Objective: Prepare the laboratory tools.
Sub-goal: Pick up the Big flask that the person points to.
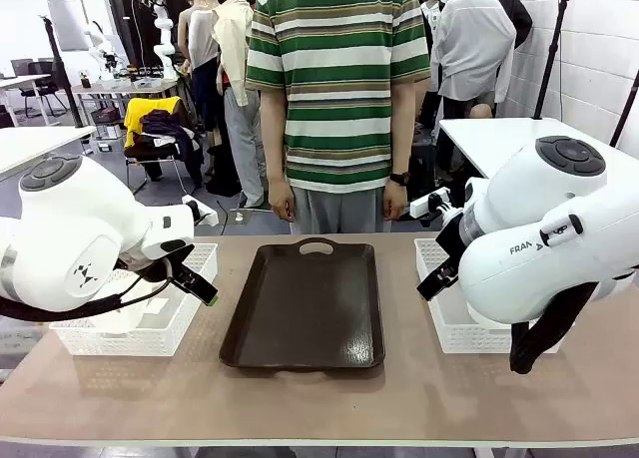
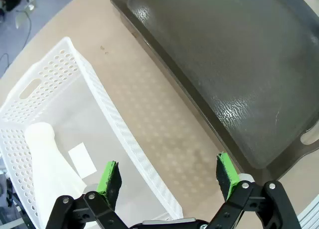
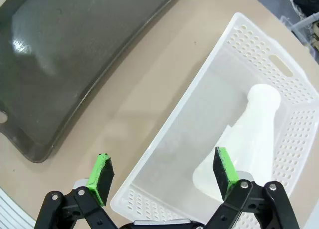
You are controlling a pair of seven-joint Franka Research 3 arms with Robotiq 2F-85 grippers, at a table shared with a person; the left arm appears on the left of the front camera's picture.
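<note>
the left gripper (image 2: 168, 178) hangs open and empty, a frosted-white conical flask (image 2: 50, 159) just beside one pad inside a white mesh plastic basket (image 2: 50, 64). the right gripper (image 3: 162, 174), equally open, has a second flask (image 3: 254, 134) likewise in a matching basket (image 3: 254, 44). beyond lies a dark brown rectangular tray (image 2: 224, 64). seemingly pre-grasp: each must centre on its flask and descend.

Both arms lean in from either side, wrists tipped downward. The left gripper (image 2: 169, 176) has its jaws spread wide, nothing between them. The right gripper (image 3: 159, 171) is the same, empty and wide apart.
</note>
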